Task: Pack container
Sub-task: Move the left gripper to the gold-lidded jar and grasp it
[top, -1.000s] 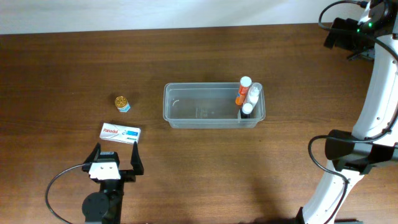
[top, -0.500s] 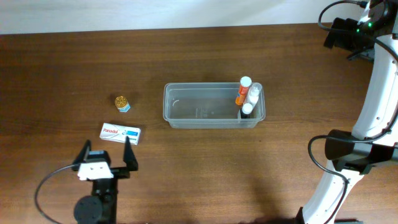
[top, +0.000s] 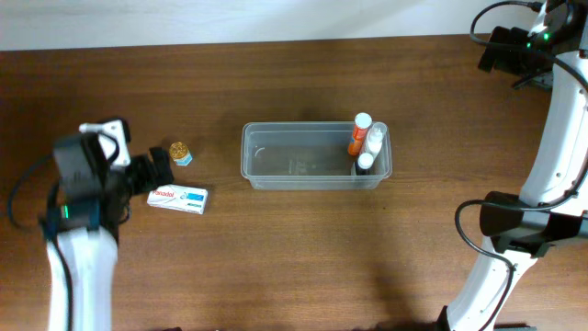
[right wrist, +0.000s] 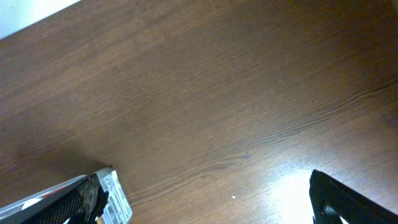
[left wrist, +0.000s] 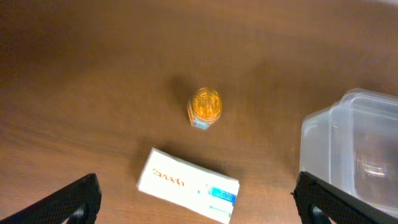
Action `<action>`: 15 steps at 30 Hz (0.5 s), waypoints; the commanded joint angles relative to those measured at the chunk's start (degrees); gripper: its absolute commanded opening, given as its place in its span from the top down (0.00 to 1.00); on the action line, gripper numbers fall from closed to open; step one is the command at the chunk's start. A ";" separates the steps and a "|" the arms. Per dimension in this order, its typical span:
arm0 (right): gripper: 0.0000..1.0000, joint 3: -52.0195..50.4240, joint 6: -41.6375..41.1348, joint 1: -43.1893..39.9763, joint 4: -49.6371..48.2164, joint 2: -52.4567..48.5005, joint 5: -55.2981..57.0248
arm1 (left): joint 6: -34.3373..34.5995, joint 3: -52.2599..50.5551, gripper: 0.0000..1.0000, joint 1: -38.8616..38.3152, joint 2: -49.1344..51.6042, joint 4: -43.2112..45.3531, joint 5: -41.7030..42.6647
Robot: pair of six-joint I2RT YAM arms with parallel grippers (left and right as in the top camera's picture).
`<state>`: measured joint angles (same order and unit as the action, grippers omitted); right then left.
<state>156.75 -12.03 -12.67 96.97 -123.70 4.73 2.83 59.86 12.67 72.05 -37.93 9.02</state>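
Observation:
The clear container stands mid-table with an orange bottle and two white bottles upright in its right end. Its left end shows in the left wrist view, and a corner shows in the right wrist view. A white-and-blue medicine box and a small gold-lidded jar lie on the table to its left. My left gripper is open, above the box with the jar just beyond. My right gripper is open and empty, high at the far right.
The brown wooden table carries nothing else. The right arm's base and cables stand at the right edge. A white wall runs along the back.
My left arm has lifted from the front edge and swung left and back, so its open gripper now hangs over the box and jar. The right arm has not moved.

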 commanded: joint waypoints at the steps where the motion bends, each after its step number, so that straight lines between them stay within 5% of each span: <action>1: 0.01 0.85 -0.46 -0.17 0.33 0.59 0.48 | 0.52 7.54 0.01 0.24 10.82 -5.22 3.48; 15: 0.02 0.85 -0.46 -0.17 0.33 0.59 0.48 | 0.35 8.61 0.01 0.20 28.17 -2.91 3.28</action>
<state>156.77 -12.05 -12.67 96.97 -123.70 4.73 2.83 67.31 12.67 97.84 -41.12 11.42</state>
